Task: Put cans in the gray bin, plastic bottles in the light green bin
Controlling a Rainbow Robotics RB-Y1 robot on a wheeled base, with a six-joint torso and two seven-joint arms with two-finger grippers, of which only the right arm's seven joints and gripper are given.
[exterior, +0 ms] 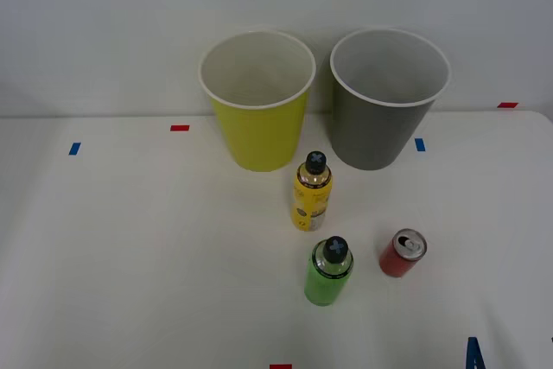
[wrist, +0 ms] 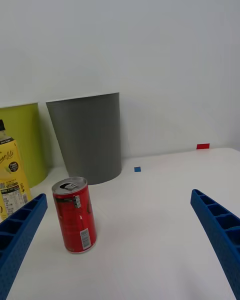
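Right tool point(wrist: 120, 250) released, blue fingers point(wrist: 20, 235) spread wide, nothing between them. Red can point(wrist: 75, 215) upright on the bench point(wrist: 160, 220) just ahead, nearer one finger, not touching. Gray bin point(wrist: 87, 137) behind the can, light green bin point(wrist: 22, 142) beside it, both upright at bench rear. Yellow bottle point(exterior: 313, 192) stands before the bins, green bottle point(exterior: 329, 271) nearer, left of the can

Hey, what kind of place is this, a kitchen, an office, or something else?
Most likely a lab-style test setup for sorting: a plain white table against a bare white wall, small red and blue tape marks on the tabletop, and a light green bin and a gray bin side by side.
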